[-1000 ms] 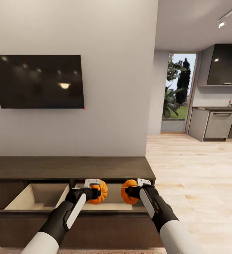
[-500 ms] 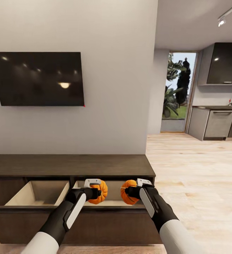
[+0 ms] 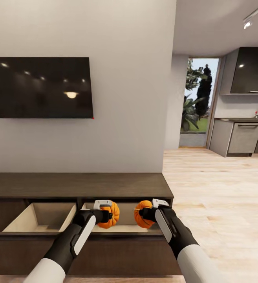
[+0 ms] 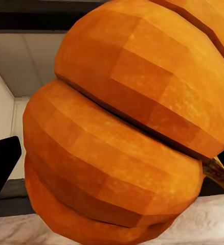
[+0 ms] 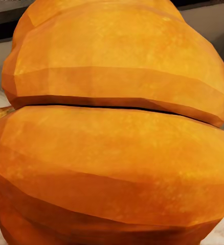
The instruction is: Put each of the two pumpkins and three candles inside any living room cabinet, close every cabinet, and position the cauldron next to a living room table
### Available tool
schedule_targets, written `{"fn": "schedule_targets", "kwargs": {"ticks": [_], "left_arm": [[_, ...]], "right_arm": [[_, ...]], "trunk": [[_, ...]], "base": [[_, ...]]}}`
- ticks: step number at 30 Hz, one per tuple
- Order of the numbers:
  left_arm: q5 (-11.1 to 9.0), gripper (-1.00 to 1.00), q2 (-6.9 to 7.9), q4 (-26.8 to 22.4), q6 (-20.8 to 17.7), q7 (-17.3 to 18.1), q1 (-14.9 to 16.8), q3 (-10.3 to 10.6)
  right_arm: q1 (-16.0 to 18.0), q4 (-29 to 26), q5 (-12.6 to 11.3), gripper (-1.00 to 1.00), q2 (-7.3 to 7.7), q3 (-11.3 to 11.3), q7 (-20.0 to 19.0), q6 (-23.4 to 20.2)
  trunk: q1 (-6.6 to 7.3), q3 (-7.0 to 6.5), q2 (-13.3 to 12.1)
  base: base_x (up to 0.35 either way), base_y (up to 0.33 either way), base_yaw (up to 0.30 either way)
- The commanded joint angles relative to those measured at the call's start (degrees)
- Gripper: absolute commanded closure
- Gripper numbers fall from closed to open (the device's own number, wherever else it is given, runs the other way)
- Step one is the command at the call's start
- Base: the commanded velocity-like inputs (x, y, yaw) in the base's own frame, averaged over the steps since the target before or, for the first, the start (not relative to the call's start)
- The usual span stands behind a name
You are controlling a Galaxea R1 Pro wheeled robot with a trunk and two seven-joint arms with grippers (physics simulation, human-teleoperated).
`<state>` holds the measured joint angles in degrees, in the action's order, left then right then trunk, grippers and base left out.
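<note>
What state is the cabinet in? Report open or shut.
Open: the cabinet has two drawers pulled out, their pale insides showing.

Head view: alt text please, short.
Each claw, left and right, holds an orange pumpkin, left one, right one, over the open drawer of a low dark-brown cabinet; a black TV hangs above.

Home, living room open to a kitchen.
Wall-mounted TV (image 3: 42, 87) upper left over a long low dark-wood cabinet (image 3: 77, 184) with drawers pulled open; light wood floor (image 3: 219, 188) at right; kitchen cupboards (image 3: 242, 137), sink tap and a doorway to garden greenery (image 3: 195, 102) upper right.
</note>
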<state>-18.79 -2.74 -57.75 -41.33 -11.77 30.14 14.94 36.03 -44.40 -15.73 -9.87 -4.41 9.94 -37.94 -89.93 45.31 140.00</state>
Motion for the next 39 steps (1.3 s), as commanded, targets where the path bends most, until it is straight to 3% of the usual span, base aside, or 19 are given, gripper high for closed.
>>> {"fn": "schedule_targets", "kwargs": {"ticks": [1,13,19,27,39], "left_arm": [[-0.6,1.00,0.02,-0.1,-0.6,-0.5,0.0,0.1],[-0.6,1.00,-0.07,-0.4,-6.0,-0.6,0.9,0.1],[-0.6,1.00,-0.07,-0.5,-6.4,-0.7,1.1,0.1],[-0.6,1.00,-0.07,-0.2,-6.6,-0.7,1.2,0.1],[-0.5,1.00,-0.20,0.1,-7.2,-0.6,1.2,0.1]], "right_arm": [[0.0,-0.1,-0.6,1.00,0.02,-0.2,0.6,-0.2],[1.4,0.8,-0.6,1.00,0.02,-0.2,0.9,-3.9],[2.0,2.0,-0.5,1.00,0.02,-0.2,1.1,-4.1],[5.5,9.3,-0.4,1.00,0.02,-0.2,1.1,-4.2],[5.9,10.4,-0.4,1.00,-0.03,-0.2,1.1,-5.2]], "trunk": [[0.01,0.07,0.0],[0.01,0.07,0.0],[0.01,0.07,0.0],[0.01,0.07,0.0],[0.01,0.07,0.0]], "base": [[0.034,0.000,0.000],[0.063,0.000,0.000],[0.018,0.000,0.000],[0.005,0.000,0.000],[0.109,0.000,0.000]]}}
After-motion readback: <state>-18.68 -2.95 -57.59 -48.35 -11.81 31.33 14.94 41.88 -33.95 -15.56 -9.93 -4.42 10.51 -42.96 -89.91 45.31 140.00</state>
